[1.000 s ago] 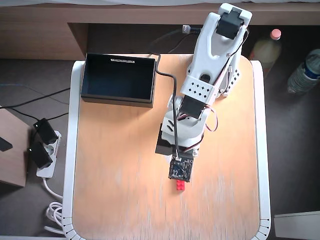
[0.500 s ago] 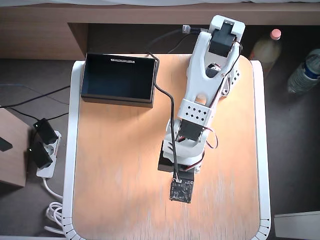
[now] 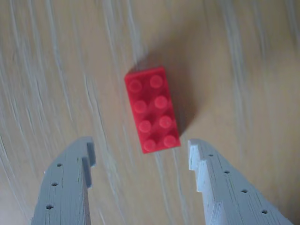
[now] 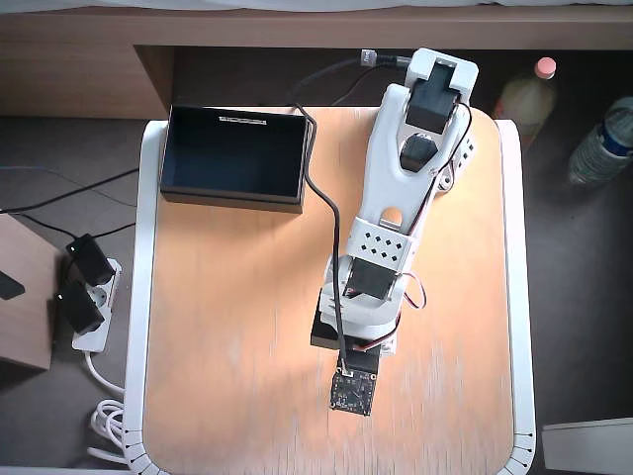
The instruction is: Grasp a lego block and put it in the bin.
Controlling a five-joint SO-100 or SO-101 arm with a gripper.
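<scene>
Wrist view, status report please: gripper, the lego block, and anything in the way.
Gripper open, empty, fingers either side of the lego block's near end. Lego block flat on the table, studs up, untouched. Bin empty. Nothing in the way.

Table (image 4: 227,327): light wood-grain top with a white rim and rounded corners in the overhead view. Bin (image 4: 234,158) sits on it at the top-left corner, long side along the top edge, white label strip on the far wall. Arm base (image 4: 435,129) stands on the top-right part. Block (image 3: 151,109) lies flat on the wood in the wrist view, studs up, slightly tilted; hidden under the arm in the overhead view. Black cable (image 4: 316,168) runs beside the bin's right wall.
</scene>
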